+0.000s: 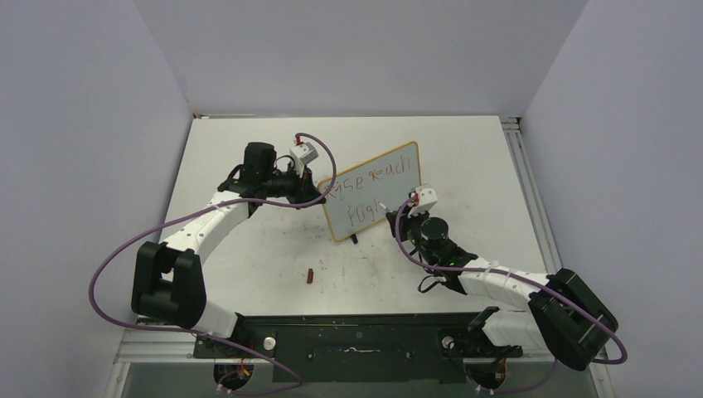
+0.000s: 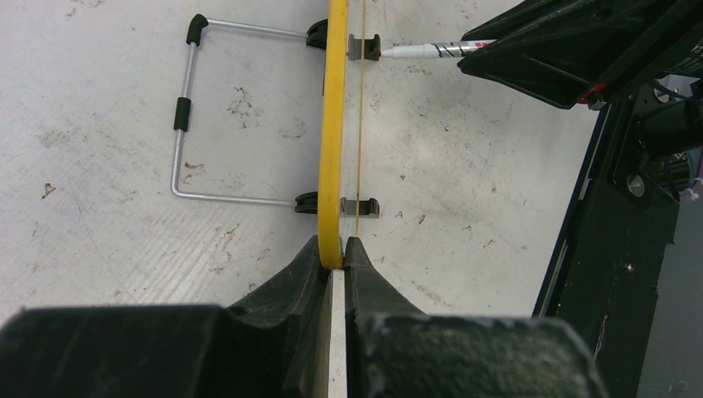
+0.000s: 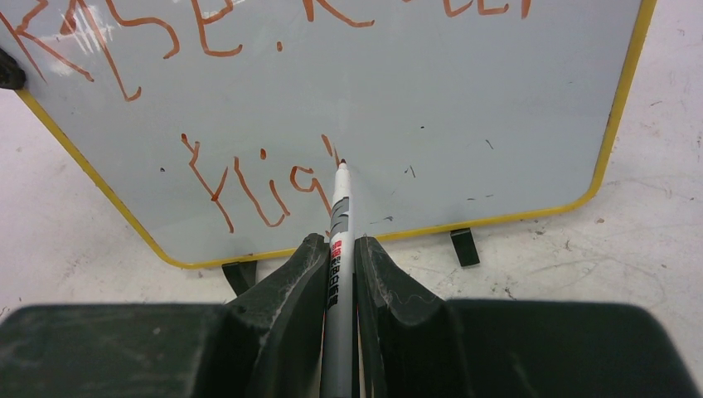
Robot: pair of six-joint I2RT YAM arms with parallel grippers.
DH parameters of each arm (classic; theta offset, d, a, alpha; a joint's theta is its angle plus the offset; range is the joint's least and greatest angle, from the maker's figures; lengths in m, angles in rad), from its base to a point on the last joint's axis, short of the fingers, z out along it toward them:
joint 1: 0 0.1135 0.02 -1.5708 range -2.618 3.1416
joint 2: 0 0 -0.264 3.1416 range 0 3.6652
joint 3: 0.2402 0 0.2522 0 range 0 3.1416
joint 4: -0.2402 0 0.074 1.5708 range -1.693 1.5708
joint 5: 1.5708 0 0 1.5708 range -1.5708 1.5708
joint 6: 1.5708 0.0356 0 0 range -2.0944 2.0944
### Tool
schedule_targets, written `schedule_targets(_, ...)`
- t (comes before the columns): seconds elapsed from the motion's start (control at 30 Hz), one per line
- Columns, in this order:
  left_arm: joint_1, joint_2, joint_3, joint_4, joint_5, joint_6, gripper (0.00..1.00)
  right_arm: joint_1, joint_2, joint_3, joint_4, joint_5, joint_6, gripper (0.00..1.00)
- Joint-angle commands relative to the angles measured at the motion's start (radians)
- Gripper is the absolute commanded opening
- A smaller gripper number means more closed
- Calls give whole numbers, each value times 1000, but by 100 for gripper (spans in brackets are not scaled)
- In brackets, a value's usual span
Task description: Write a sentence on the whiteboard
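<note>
Pinching whiteboard (image 3: pixel 464 108) edge w/ left gripper (image 2: pixel 333 249) clamped, right gripper (image 3: pixel 340 249) closed on marker (image 3: pixel 339 207), tip at sentence (image 1: pixel 370 178), 2nd line

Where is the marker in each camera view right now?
Right wrist: marker at bottom centre, clamped in the right pincer, tip at the whiteboard.
Left wrist: top, right of centre, horizontal, tip pointing left at the whiteboard.
Top external: barely visible, at the right pincer by the sentence's lower line.
Shared landmark: the whiteboard's yellow frame, edge-on in the left wrist view.
</note>
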Motion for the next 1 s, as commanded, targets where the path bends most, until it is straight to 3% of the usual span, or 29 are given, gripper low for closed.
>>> schedule_targets(0.0,-8,-16,18,-23,10,32,0,-5,24,4,45,1,11,5)
schedule_targets(0.97,-8,-15,20,-23,10,32,0,-7,80,59,76,-4,-11,5)
